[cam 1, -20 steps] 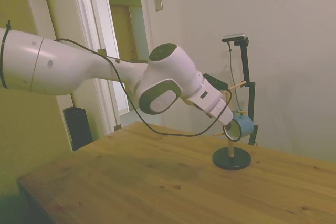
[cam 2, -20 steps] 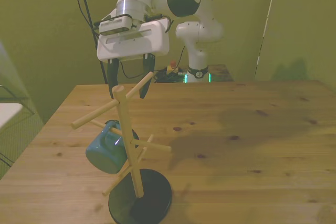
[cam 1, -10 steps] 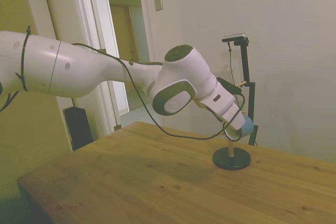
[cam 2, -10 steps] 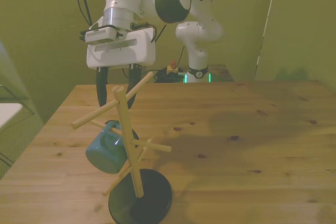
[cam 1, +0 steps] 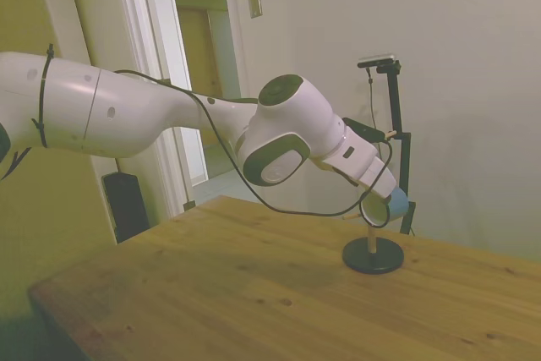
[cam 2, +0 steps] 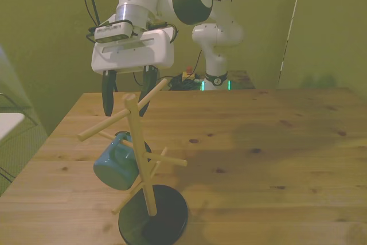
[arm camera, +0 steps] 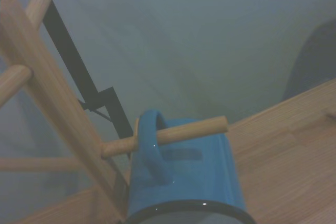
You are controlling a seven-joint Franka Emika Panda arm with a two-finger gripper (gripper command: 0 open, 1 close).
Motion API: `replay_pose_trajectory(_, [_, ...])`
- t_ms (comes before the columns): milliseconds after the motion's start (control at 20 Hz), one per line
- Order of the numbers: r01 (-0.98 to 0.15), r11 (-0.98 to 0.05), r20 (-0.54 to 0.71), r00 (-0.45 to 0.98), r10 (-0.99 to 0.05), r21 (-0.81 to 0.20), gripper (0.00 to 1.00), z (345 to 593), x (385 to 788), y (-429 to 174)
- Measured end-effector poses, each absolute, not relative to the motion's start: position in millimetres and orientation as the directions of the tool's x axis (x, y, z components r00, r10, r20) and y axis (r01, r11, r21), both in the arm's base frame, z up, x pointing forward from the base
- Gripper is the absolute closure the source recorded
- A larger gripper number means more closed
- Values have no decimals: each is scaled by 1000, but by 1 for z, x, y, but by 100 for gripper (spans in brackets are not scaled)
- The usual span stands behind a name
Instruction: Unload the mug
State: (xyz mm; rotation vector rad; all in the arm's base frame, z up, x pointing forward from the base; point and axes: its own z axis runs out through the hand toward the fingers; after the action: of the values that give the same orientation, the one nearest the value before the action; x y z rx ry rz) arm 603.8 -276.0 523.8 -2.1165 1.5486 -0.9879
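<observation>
Blue and shiny, the mug [cam 2: 117, 167] hangs on the front view's left, low on the peg rack [cam 2: 140, 162]. Its handle [arm camera: 149, 145] is looped over one wooden peg [arm camera: 168, 136], and that peg pokes right through the loop. The mug's open end faces back, toward the robot arm. It does not touch the table [cam 2: 258, 159].

Just above it, a bit behind, is the gripper [cam 2: 127, 89]. Its two dark fingers [cam 2: 107, 93] are spread wide apart with nothing between them. One finger is out past the pole on the front view's left and the other is close to a top peg that sticks up on a slant. The gripper is not touching the mug.

More to the front view's right there is the rack's black round base [cam 2: 153, 216], and then only bare wood.

The mug looks hard and smooth, maybe enamel or glazed clay, so I think it is stiff and a bit slippery. It looks small and light. It could chip or crack if it falls on the table. A good place to grab it would be across the round body or over the dark rim [arm camera: 189, 209], one finger inside and one outside. Then it must slide out along the peg, or the handle will catch.
</observation>
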Motion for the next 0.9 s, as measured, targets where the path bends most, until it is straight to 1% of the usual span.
replay_pose_trajectory(50, [-691, -360, 343, 170, -924, -627, 0, 519, 603, -272])
replay_pose_trajectory(250, [-674, -380, 369, 169, -914, -633, 0, 483, 601, -250])
replay_pose_trajectory(300, [-668, -382, 370, 169, -914, -639, 0, 479, 600, -248])
replay_pose_trajectory(550, [-650, -382, 372, 160, -914, -657, 0, 478, 598, -257])
replay_pose_trajectory(900, [-670, -378, 384, 149, -911, -639, 0, 446, 614, -272])
